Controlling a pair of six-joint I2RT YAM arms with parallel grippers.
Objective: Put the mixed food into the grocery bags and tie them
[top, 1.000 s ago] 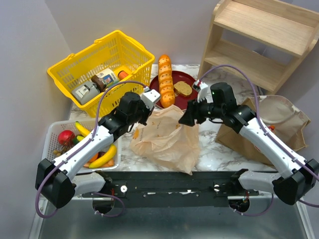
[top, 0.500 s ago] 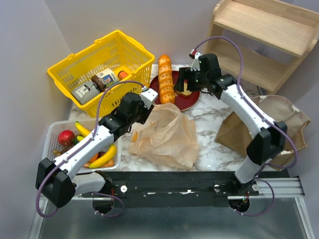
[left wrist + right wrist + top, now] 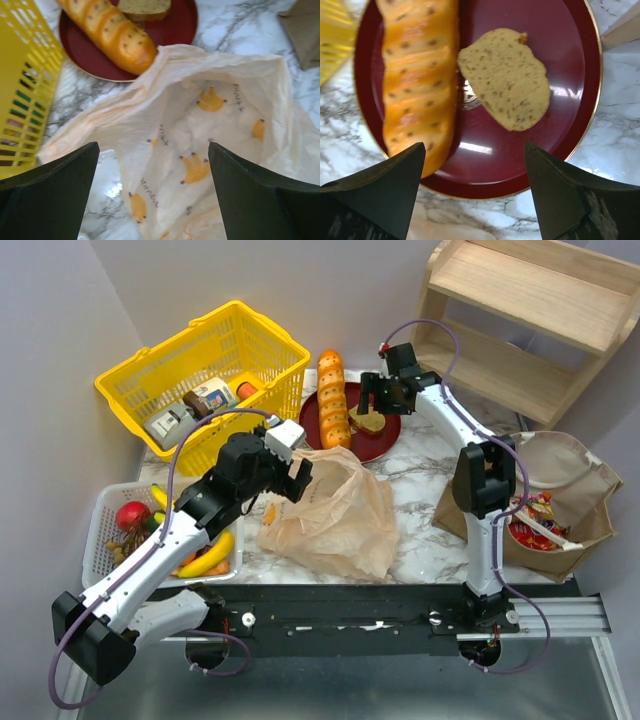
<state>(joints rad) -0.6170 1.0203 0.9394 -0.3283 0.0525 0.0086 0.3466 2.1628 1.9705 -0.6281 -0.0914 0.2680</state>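
Observation:
The tan plastic bag (image 3: 335,510), printed with small bananas (image 3: 210,130), lies crumpled at the table's middle. My left gripper (image 3: 297,472) hovers open over its left rim (image 3: 152,190) with nothing between the fingers. My right gripper (image 3: 383,405) is open above the red plate (image 3: 485,170), with the slice of seeded bread (image 3: 505,85) just ahead of its fingers (image 3: 370,421). The brown paper bag (image 3: 575,490) stands open at the right with red crisp packets (image 3: 535,520) inside. A banana (image 3: 210,555) and a red fruit (image 3: 132,515) lie in the white tray (image 3: 105,502).
A long orange loaf (image 3: 333,405) lies on the plate's left side (image 3: 415,85). A yellow basket (image 3: 250,330) with bottles and jars stands at the back left. A wooden shelf (image 3: 530,310) stands at the back right.
My left gripper opened and let go of the plastic bag's rim. My right arm swung from above the bag out to the far plate, opening a little wider.

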